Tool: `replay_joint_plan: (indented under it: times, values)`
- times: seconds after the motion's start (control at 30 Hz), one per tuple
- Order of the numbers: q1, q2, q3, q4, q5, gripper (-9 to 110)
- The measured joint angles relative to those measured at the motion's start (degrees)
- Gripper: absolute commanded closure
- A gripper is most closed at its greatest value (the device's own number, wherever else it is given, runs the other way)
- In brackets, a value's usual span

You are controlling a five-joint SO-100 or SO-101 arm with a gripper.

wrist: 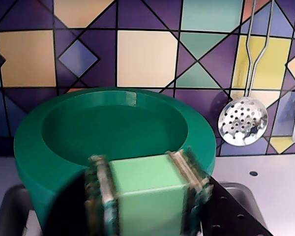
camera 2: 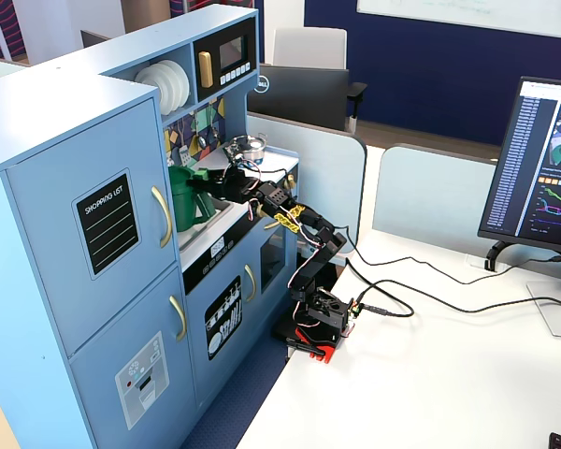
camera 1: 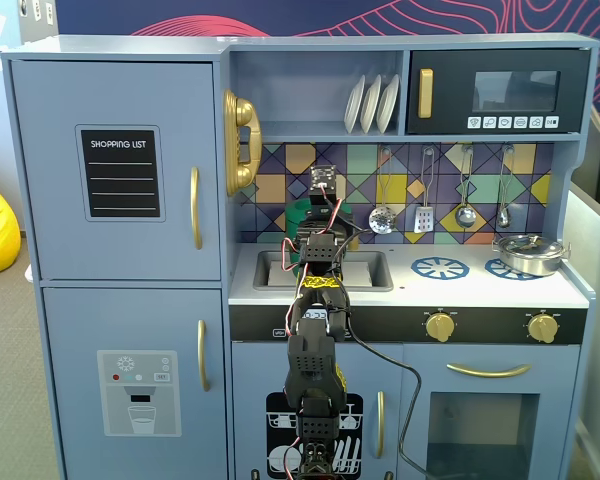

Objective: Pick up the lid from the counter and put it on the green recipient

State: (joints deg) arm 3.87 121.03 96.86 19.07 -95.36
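Observation:
In the wrist view my gripper (wrist: 148,199) is shut on a light-green square piece (wrist: 146,179), the green recipient's handle. The lid does not show. The handle sits at the near rim of the green recipient (wrist: 37,147), a dark-green round pot whose open top faces me. In a fixed view the pot (camera 2: 180,201) stands in the sink. Its lighter handle (camera 2: 204,204) is in my gripper (camera 2: 213,183). In the front fixed view my arm hides most of the pot (camera 1: 301,212) and my gripper (camera 1: 326,216).
The sink (camera 1: 370,270) lies under the arm and its rim (wrist: 7,211) shows at the lower left. A slotted skimmer (wrist: 242,120) and other utensils hang on the tiled backsplash. A silver pan (camera 1: 528,253) and blue burner rings (camera 1: 440,267) are to the right.

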Motion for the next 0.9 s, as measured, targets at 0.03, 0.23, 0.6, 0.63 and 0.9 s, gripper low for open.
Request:
replay_joint_plan:
  times: [0.03, 0.23, 0.6, 0.63, 0.9]
  values:
    - [0.0, 0.0, -0.4, 0.0, 0.2, 61]
    - [0.4, -0.8, -8.9, 2.6, 0.4, 61]
    - [1.1, 17.1, -8.8, 31.3, -0.9, 69]
    - [1.0, 19.8, -6.1, 33.0, -1.1, 74]
    - [1.0, 35.9, 25.3, 38.6, -2.0, 101]
